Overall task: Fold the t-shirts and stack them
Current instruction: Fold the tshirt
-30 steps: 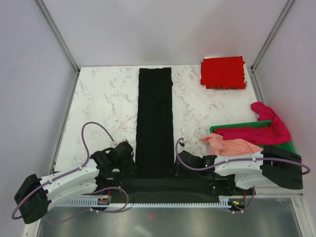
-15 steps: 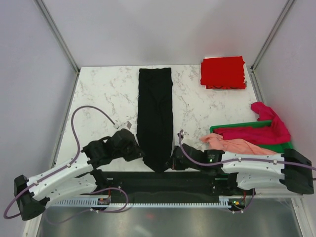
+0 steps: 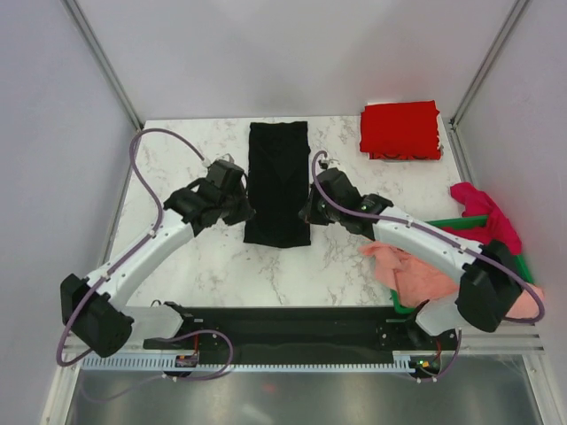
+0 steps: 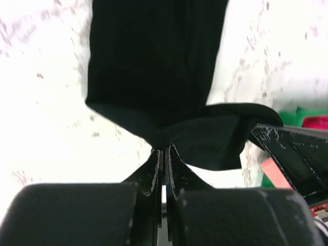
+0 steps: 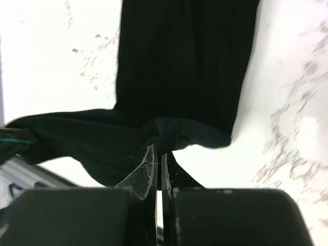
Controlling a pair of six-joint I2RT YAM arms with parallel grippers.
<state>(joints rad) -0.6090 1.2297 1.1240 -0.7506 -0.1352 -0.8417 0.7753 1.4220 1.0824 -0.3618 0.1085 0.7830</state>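
Observation:
The black t-shirt lies as a narrow strip in the middle of the table, its near end lifted and carried over its far part. My left gripper is shut on the shirt's left near corner. My right gripper is shut on its right near corner. A bright red t-shirt lies folded at the far right corner. A salmon-pink t-shirt and a magenta t-shirt hang crumpled over the bin at the right.
A green bin stands at the table's right edge, under the right arm. Bare marble table lies to the left of the black shirt. Frame posts stand at the far corners.
Both grippers have moved away from the near edge toward the table's middle, carrying the black shirt's near end up and over its far part. The strip now looks about two thirds as long.

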